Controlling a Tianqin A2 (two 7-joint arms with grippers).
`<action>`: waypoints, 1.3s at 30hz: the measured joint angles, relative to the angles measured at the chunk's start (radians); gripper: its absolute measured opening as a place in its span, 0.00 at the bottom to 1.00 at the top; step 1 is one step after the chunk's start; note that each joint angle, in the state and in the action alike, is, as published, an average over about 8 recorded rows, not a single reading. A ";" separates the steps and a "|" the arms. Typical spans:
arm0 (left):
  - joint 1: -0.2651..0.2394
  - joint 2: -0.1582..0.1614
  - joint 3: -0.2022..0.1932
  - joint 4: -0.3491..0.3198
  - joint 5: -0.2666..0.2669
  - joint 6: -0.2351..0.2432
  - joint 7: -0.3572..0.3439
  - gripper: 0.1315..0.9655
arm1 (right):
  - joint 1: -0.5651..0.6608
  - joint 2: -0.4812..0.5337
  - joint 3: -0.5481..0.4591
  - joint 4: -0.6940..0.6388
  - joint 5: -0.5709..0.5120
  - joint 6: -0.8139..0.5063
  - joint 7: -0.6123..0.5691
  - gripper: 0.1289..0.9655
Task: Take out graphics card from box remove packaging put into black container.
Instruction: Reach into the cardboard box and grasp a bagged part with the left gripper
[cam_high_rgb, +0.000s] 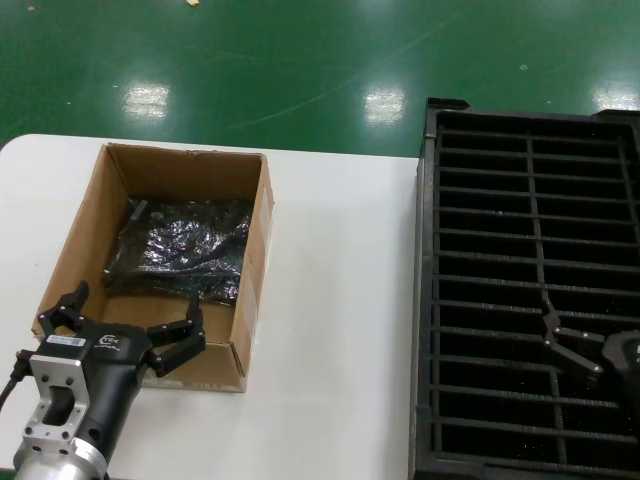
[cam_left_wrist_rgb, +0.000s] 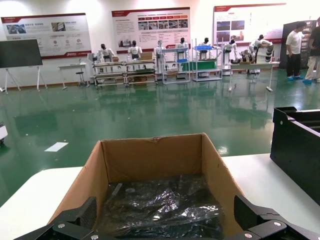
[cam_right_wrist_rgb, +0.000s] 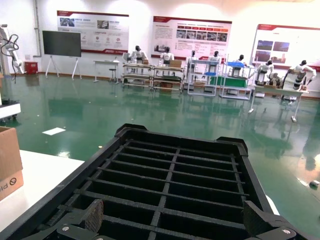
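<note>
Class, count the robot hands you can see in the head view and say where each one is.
2. The left hand hangs open at the near edge of the box, above the bagged card. The right hand is over the black container, only partly in frame.

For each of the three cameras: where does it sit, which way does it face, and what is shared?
Head: high up, looking down at table; left gripper and right gripper show.
Left wrist: behind open fingers, facing box holding packaging.
Right wrist: over black container, fingers open.
Shared: box, container, hall floor.
</note>
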 joint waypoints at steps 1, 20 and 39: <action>0.000 0.000 0.000 0.000 0.000 0.000 0.000 1.00 | 0.000 0.000 0.000 0.000 0.000 0.000 0.000 1.00; -0.052 -0.061 0.070 0.015 0.022 -0.032 0.067 1.00 | 0.000 0.000 0.000 0.000 0.000 0.000 0.000 1.00; -0.692 -0.535 0.773 0.240 -0.103 -0.016 0.396 1.00 | 0.000 0.000 0.000 0.000 0.000 0.000 0.000 1.00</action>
